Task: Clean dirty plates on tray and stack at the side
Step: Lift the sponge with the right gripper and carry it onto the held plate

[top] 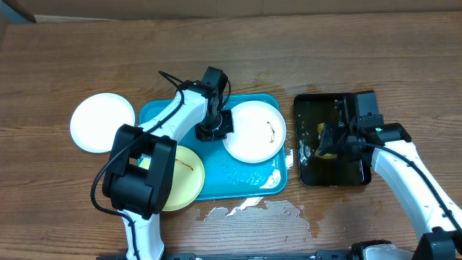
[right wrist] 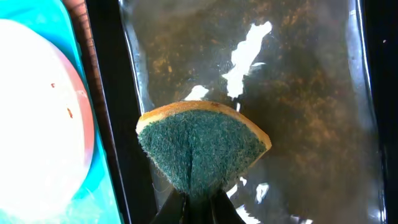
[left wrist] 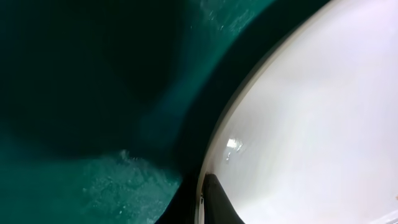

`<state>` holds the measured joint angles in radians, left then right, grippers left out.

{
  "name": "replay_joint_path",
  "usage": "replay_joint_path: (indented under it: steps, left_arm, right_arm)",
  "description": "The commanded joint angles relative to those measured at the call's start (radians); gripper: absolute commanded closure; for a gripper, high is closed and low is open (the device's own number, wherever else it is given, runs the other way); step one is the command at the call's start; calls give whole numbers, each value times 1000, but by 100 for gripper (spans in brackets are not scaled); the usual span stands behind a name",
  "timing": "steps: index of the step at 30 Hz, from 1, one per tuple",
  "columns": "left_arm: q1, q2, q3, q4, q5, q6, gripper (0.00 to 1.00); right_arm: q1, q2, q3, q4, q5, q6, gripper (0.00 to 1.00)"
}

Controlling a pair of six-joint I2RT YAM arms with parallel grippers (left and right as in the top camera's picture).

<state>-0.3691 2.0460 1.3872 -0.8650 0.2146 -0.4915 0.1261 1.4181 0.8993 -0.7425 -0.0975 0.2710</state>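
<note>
The right fingers (right wrist: 224,214) clamp a soft sponge (right wrist: 199,146) above the black tray (right wrist: 311,93); the left fingers (left wrist: 214,202) meet the rim of the white plate (left wrist: 311,124) (clamped or not, I cannot tell) on the wet blue tray (top: 238,177); stiff, light, probably slippery; grip its rim.

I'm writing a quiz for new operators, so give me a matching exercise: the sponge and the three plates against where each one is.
Things:
1. sponge
2. yellow plate
3. smeared white plate
4. plain white plate

Places:
A. on the table, left of the blue tray
B. blue tray's right half
C. held over the black tray
D. blue tray's near-left corner

Pairs: 1-C, 2-D, 3-B, 4-A
</note>
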Motion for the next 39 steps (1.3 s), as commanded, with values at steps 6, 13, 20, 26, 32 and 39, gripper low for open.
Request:
replay_joint_path:
  steps: [6, 13, 20, 26, 32, 39]
  left_arm:
    - [-4, 41, -22, -133, -169, 5, 93]
    - [-4, 41, 14, -199, -248, -8, 84]
    - [-5, 41, 57, -220, -247, -6, 52]
    - [-5, 41, 62, -214, -244, -7, 53]
    - [-5, 41, 62, -161, -194, -6, 53]
    - [-5, 41, 62, -147, -187, -7, 56]
  right_arm:
    - [2, 2, 11, 0, 11, -10, 96]
    - [2, 2, 11, -3, 31, -5, 96]
    - [2, 2, 45, -28, 36, -6, 96]
    - [3, 2, 195, -182, 9, -13, 96]
    - [26, 2, 260, -178, -259, -146, 96]
    - [211, 94, 250, -105, -174, -194, 96]
